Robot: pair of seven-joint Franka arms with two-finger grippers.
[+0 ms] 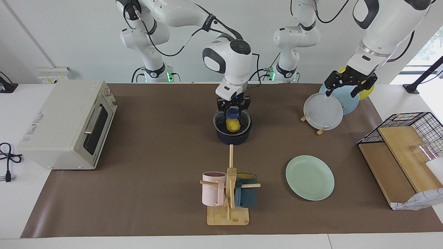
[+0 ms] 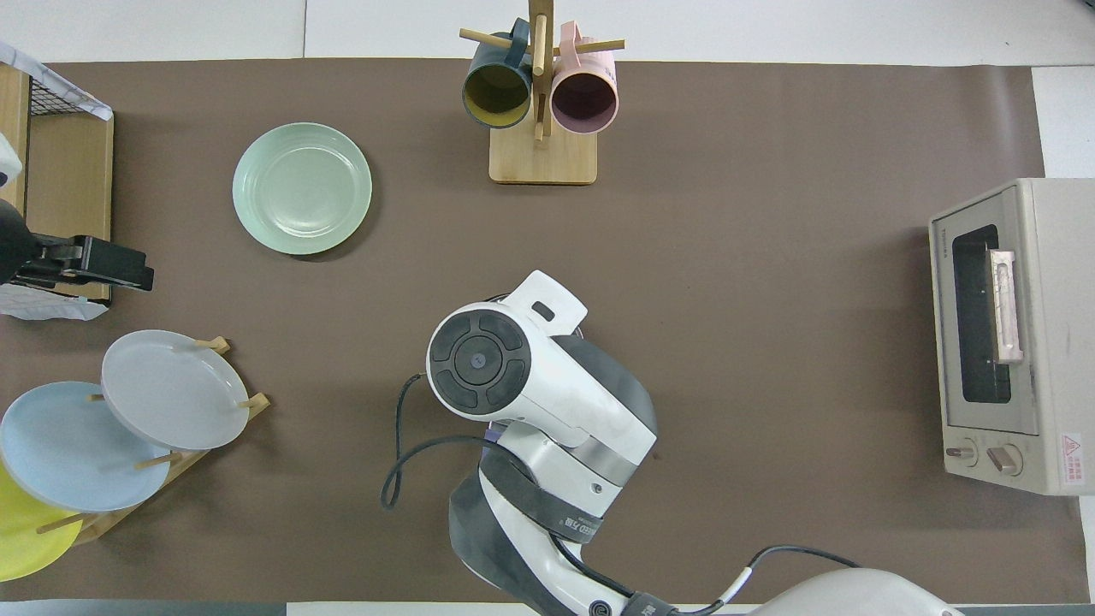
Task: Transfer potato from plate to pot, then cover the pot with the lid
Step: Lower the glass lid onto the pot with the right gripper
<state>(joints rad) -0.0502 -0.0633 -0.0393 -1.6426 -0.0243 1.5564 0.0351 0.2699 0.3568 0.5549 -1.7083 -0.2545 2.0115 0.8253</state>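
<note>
The dark blue pot (image 1: 232, 137) stands mid-table with the yellow potato (image 1: 234, 126) inside it, seen through the glass. The clear lid (image 1: 220, 121) lies level at the pot's rim. My right gripper (image 1: 233, 110) is straight above, shut on the lid's dark blue knob (image 1: 232, 113). In the overhead view the right arm (image 2: 513, 376) hides the pot, potato and lid. The mint-green plate (image 1: 309, 177) (image 2: 302, 188) lies bare, farther from the robots. My left gripper (image 1: 343, 90) (image 2: 137, 267) hangs open and holds nothing, over the plate rack at its own end.
A toaster oven (image 1: 65, 124) stands at the right arm's end. A mug tree (image 1: 228, 193) with two mugs stands farther out than the pot. A rack of plates (image 1: 323, 112) and a wire basket with wooden boards (image 1: 401, 138) occupy the left arm's end.
</note>
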